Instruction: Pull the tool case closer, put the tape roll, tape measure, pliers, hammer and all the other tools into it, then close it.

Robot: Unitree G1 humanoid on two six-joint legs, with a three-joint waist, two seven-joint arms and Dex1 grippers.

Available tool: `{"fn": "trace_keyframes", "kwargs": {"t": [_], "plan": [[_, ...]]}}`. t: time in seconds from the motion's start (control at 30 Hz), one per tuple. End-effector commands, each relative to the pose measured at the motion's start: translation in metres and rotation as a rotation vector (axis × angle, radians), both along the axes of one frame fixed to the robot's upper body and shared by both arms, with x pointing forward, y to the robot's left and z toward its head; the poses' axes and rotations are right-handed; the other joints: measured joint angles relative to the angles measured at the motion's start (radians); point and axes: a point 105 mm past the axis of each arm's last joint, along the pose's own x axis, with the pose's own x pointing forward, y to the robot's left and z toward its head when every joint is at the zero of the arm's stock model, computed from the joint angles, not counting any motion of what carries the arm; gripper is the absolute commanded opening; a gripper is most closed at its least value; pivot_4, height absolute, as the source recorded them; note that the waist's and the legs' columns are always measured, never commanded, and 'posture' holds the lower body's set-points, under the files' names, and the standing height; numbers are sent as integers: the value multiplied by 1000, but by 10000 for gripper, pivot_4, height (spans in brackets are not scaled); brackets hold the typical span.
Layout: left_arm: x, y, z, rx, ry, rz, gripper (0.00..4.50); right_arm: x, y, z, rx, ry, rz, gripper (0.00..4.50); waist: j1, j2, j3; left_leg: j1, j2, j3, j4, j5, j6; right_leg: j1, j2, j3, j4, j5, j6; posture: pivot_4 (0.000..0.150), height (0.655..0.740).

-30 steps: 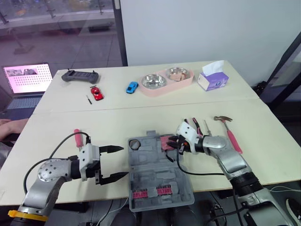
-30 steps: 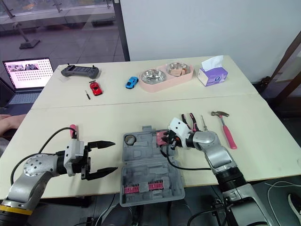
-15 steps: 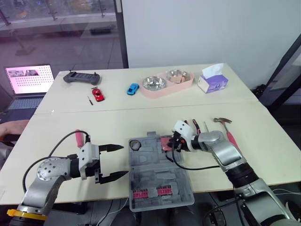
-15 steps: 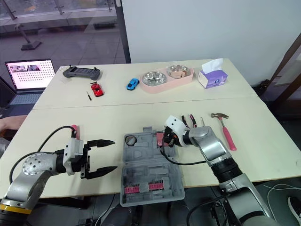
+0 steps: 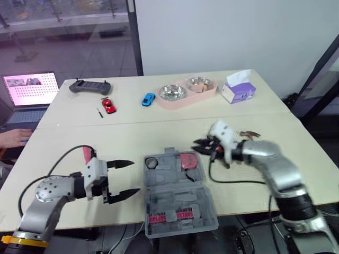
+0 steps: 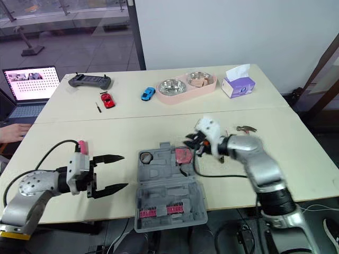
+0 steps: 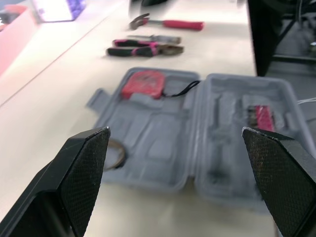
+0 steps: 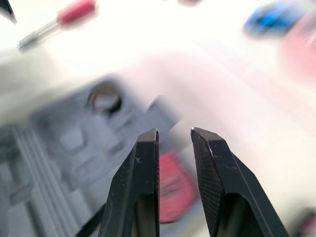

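The open case [image 5: 177,193] sits at the table's [image 5: 132,135] near edge, with bare tabletop on either side. The left gripper [image 5: 135,177] gapes empty; the right gripper [image 5: 200,146] is slightly parted and empty.

Open grey tool case [image 5: 175,194] at near table edge, red tape measure [image 5: 187,160] and tape roll [image 5: 151,162] inside; pliers [image 7: 143,50], hammer [image 7: 168,23] beside.

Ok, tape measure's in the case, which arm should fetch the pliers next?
Right, I'd say. The pliers lie right of the case, by the hammer, near the right pincer. The left pincer hangs open across the case from them.
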Motion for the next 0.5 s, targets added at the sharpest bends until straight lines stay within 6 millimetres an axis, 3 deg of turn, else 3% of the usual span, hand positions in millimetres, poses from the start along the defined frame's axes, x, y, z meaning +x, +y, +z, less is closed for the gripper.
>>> {"fn": "trace_keyframes", "kwargs": {"t": [0.03,0.17,0.3,0.43,0.5], "plan": [[2,30,3,33,-1,96,45000,-22,-29,5,18,6,-47,10847,8,0,0,0,0,0,0,-1,1,1,0,0,-1,0,0,1500,7400],[6,89,3,102,-6,328,45000,-56,-101,-11,-13,65,-260,22997,19,0,1,-1,0,1,1,-1,1,1,-1,1,-3,-2,-3,1500,7400],[-7,132,-3,137,44,464,45000,-83,-143,-18,-16,85,-405,43999,9,1,1,0,1,2,1,-1,1,4,-1,1,-7,-1,-3,1500,7400],[-29,170,-18,192,99,569,45000,-101,-173,-27,-66,89,-500,44637,6,1,1,3,3,3,-1,-2,1,6,-1,1,-10,-2,-4,1500,7400],[-36,180,-24,213,122,586,45000,-104,-175,-29,-75,89,-503,44637,7,1,1,3,3,3,-2,-2,1,6,-1,1,-11,-2,-4,1500,7400]]}}
